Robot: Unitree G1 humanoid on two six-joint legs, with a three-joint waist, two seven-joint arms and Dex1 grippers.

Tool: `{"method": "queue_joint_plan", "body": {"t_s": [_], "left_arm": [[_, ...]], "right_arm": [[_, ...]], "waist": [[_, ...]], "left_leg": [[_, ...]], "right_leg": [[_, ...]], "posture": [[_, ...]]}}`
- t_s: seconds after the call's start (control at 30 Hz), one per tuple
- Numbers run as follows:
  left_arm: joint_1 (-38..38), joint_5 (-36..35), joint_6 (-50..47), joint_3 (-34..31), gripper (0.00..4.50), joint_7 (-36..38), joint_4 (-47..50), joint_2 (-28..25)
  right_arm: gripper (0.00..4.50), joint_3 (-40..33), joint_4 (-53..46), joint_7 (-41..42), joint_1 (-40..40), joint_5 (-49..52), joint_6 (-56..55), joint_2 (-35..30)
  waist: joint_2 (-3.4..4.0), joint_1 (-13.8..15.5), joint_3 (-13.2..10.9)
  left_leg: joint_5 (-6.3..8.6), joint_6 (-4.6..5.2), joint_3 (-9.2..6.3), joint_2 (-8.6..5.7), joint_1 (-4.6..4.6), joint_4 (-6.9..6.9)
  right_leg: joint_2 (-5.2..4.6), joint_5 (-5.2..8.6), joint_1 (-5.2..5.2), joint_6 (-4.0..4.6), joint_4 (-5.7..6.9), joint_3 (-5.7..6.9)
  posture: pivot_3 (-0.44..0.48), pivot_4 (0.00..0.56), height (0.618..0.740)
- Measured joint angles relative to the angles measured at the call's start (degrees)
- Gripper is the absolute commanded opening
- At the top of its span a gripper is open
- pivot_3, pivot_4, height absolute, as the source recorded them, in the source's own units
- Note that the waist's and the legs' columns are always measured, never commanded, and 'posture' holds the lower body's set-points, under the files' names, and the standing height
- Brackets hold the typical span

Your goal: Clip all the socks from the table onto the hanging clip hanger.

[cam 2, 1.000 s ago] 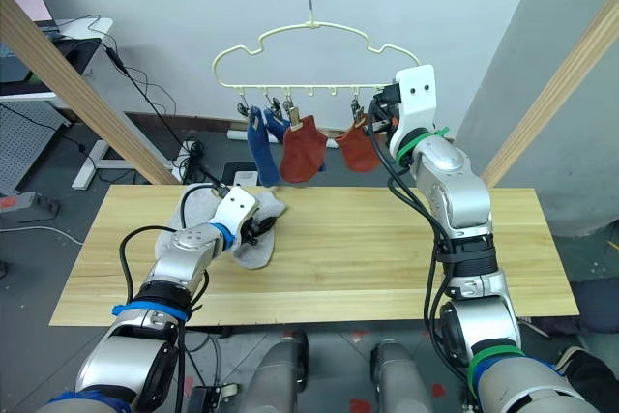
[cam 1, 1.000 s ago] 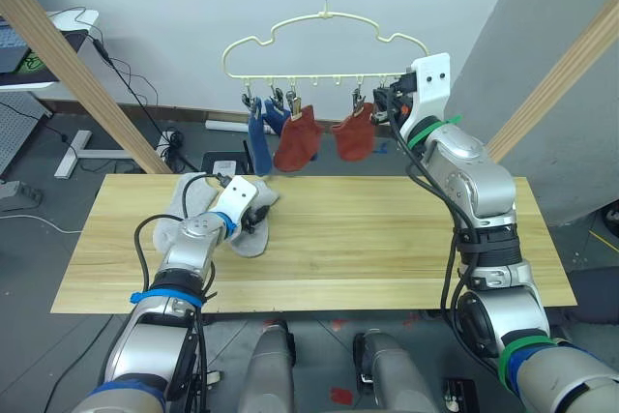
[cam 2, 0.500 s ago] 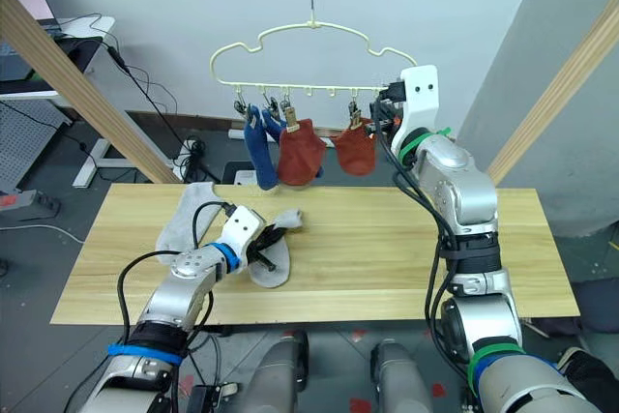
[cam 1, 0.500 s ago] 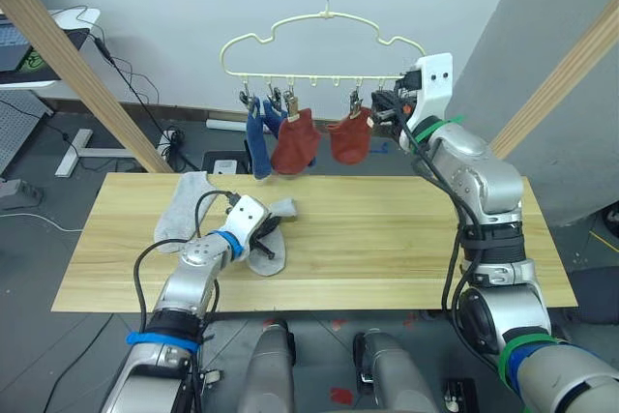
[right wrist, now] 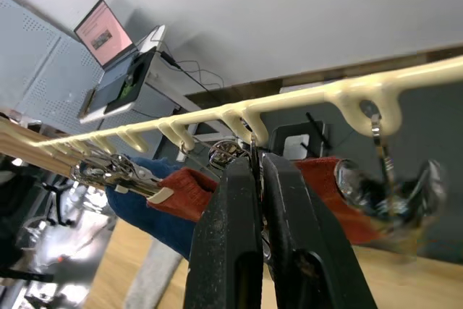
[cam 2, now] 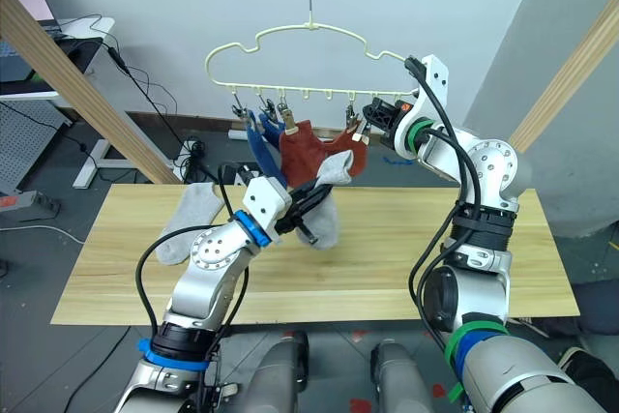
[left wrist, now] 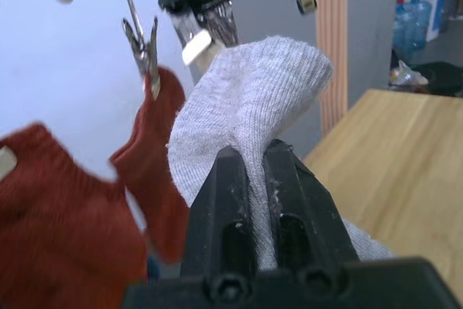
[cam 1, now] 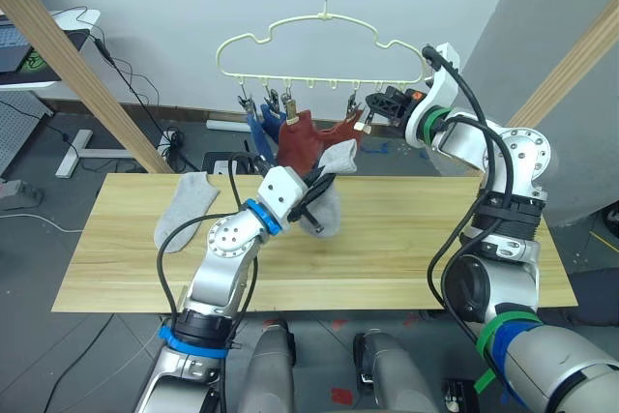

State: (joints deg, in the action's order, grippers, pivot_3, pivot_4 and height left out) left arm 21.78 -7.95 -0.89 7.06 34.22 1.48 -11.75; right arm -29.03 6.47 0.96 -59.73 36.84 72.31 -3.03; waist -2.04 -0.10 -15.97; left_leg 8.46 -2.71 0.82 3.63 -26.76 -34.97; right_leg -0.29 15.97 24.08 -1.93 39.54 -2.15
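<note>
Socks hang and lie in several places: two blue socks (cam 1: 257,128) and two rust red socks (cam 1: 295,140) are clipped to the clip hanger (cam 1: 319,45), which hangs above the far edge of the bench (cam 1: 416,249). One light grey sock (cam 1: 184,210) lies flat on the bench toward the robot's left. The other grey sock (cam 1: 329,186) is lifted off the bench, pinched between the black fingers of the left gripper (cam 1: 314,186), its top raised close to the red socks and just below the row of clips. The right gripper (right wrist: 257,179) is up at the hanger's right end, its fingers pressed together on a metal clip (right wrist: 252,151) hanging from the wire beside the rightmost red sock.
</note>
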Motion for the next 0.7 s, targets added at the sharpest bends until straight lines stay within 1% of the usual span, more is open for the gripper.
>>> {"method": "queue_joint_plan", "body": {"t_s": [0.1, 0.37, 0.7], "left_arm": [[0.54, 0.40, 0.33, 0.44, 0.03, -1.04, -0.47, 0.89], [1.12, 0.44, 0.40, 0.45, 0.03, -1.32, -2.07, 1.13], [1.93, 1.06, 1.33, 0.41, 0.03, -2.48, -3.82, 1.25]], "right_arm": [[0.00, -1.53, -0.01, -1.89, -0.56, 1.17, 1.27, 0.60], [0.00, -3.57, -0.02, -5.20, -1.32, 3.58, 3.23, 1.30], [0.00, -4.06, -0.45, -7.70, -1.37, 5.93, 4.61, 1.83]], "waist": [[0.00, -0.05, 0.00], [0.00, -0.05, 0.00], [0.00, -0.09, 0.00]], "left_leg": [[0.00, 0.00, -0.02, 0.02, 0.00, 0.01], [0.00, 0.01, -0.02, 0.02, 0.00, 0.01], [0.00, 0.01, -0.03, 0.03, -0.02, 0.02]], "right_leg": [[0.03, 0.00, 0.01, 0.00, 0.00, 0.01], [0.05, 0.00, 0.00, 0.00, -0.01, 0.01], [0.06, 0.00, 0.01, -0.01, -0.03, 0.02]], "posture": [[0.006, 0.253, 0.740], [-0.002, 0.259, 0.740], [-0.006, 0.260, 0.740]]}}
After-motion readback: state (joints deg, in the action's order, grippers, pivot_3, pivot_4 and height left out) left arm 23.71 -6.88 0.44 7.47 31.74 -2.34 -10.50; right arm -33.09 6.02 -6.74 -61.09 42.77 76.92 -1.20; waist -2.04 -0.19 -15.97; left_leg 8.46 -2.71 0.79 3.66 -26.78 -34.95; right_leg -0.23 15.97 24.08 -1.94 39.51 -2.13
